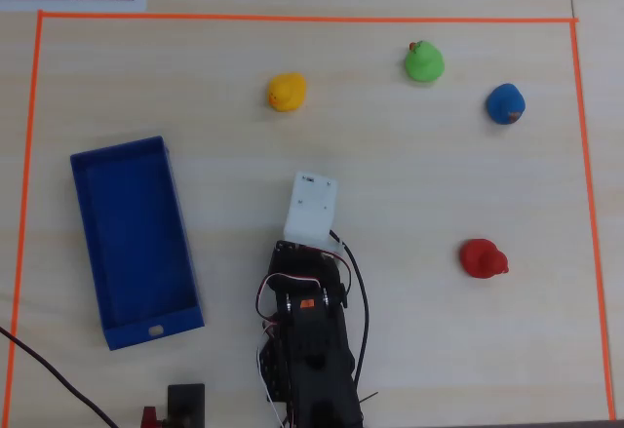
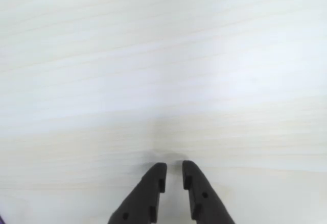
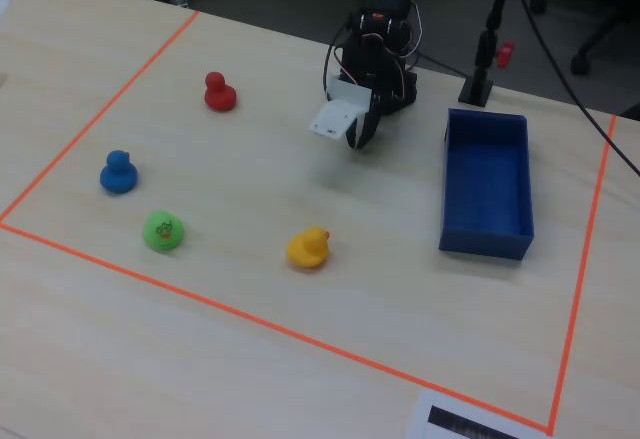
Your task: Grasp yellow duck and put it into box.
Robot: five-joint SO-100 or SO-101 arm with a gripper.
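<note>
The yellow duck (image 1: 287,92) stands on the pale wood table, beyond the arm in the overhead view and towards the camera in the fixed view (image 3: 308,248). The blue box (image 1: 136,233) lies empty to the left of the arm; in the fixed view it is on the right (image 3: 487,174). My gripper (image 2: 173,165) hangs above bare table, jaws nearly together with a slim gap and nothing between them. In the overhead view it is hidden under the white wrist mount (image 1: 310,209). It is well short of the duck, which does not show in the wrist view.
A green duck (image 1: 424,61), a blue duck (image 1: 505,103) and a red duck (image 1: 483,258) stand to the right of the arm. Orange tape (image 1: 292,17) frames the work area. A black stand (image 3: 478,89) is behind the box.
</note>
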